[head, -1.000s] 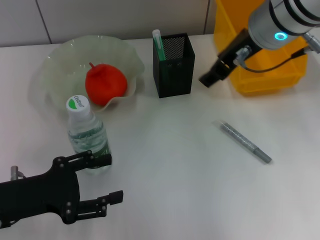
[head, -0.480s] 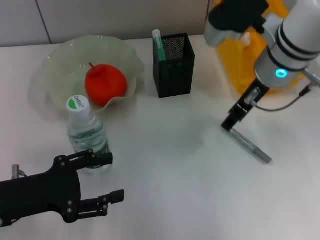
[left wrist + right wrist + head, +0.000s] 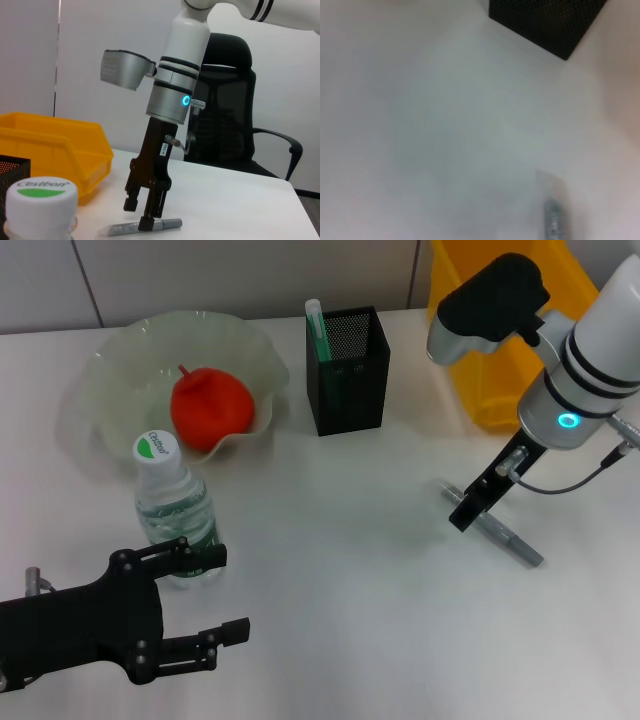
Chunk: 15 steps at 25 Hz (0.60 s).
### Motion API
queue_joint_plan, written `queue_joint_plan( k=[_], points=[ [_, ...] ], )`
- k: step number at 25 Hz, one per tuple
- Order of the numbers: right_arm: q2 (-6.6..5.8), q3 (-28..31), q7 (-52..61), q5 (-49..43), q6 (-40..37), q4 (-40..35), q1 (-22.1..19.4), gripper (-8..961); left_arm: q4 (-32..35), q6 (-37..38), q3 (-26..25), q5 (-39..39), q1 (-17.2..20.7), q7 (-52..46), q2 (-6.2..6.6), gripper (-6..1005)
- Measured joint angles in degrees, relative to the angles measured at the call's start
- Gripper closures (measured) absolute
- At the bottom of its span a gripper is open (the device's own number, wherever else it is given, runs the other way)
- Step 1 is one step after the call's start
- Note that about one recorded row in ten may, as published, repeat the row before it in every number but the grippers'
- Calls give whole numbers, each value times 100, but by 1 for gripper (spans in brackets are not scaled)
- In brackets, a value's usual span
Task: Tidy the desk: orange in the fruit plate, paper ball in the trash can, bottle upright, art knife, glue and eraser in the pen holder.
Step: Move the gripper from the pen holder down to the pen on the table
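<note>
The grey art knife (image 3: 497, 527) lies flat on the table right of centre. My right gripper (image 3: 463, 514) hangs open right over its left end, fingertips almost on it; the left wrist view shows that gripper (image 3: 139, 215) above the knife (image 3: 142, 227). The orange (image 3: 211, 408) sits in the pale fruit plate (image 3: 120, 360). A capped bottle (image 3: 175, 506) stands upright in front of the plate. A green-and-white glue stick (image 3: 317, 328) stands in the black mesh pen holder (image 3: 350, 380). My left gripper (image 3: 222, 596) rests open beside the bottle. Paper ball and eraser are out of view.
The yellow trash can (image 3: 495, 350) stands at the back right, behind my right arm. Bare table lies between the pen holder and the knife. In the right wrist view the pen holder (image 3: 550, 25) and the knife (image 3: 553, 220) show blurred.
My right arm has swung from beside the yellow bin down and forward until its gripper hangs over the knife. The left arm and the objects have not moved.
</note>
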Motion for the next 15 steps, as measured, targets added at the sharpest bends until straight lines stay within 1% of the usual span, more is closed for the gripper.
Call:
queue_joint_plan(
  k=[2, 12, 15],
  points=[
    [-8, 105, -88, 73, 75, 153, -5, 237, 0, -16, 17, 0, -6, -13, 0, 213],
    [-8, 158, -104, 76, 160, 279, -6, 238, 0, -28, 33, 0, -14, -20, 0, 213],
    [-8, 159, -105, 75, 161, 289, -5, 278, 0, -33, 36, 0, -14, -19, 0, 213]
  ],
)
